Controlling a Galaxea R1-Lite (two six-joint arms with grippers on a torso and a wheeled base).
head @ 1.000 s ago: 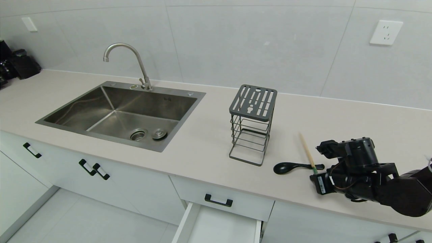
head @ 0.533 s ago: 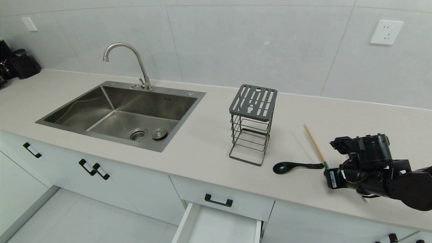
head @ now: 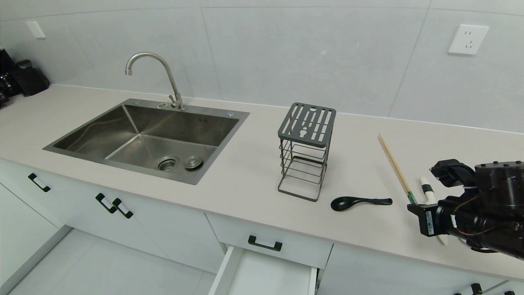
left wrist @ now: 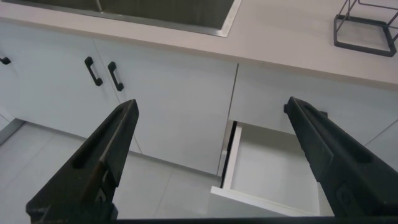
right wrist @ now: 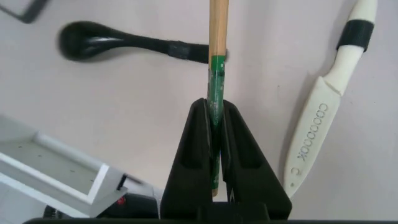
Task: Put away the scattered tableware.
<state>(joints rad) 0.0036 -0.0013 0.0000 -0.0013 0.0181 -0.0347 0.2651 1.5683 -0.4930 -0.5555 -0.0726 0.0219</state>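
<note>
- My right gripper [right wrist: 216, 115] is closed tight on the green end of the chopstick [head: 395, 168], over the counter [head: 245, 172] to the right of the rack [head: 305, 151].
- The black spoon [head: 360, 202] and a white utensil [head: 428, 190] lie near it.
- My left gripper [left wrist: 210, 109] is wide open and holds nothing.

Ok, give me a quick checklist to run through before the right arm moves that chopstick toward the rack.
1. Grip: right claw shut on the chopstick near its green end: ok.
2. Chopstick lifted clear of the spoon and knife: cannot tell.
3. The rack upright, slotted top unblocked: ok.
4. Way to the rack: only the spoon lies between, flat on the counter: ok.
5. The left claw open, off by the open drawer, out of the way: ok.
</note>
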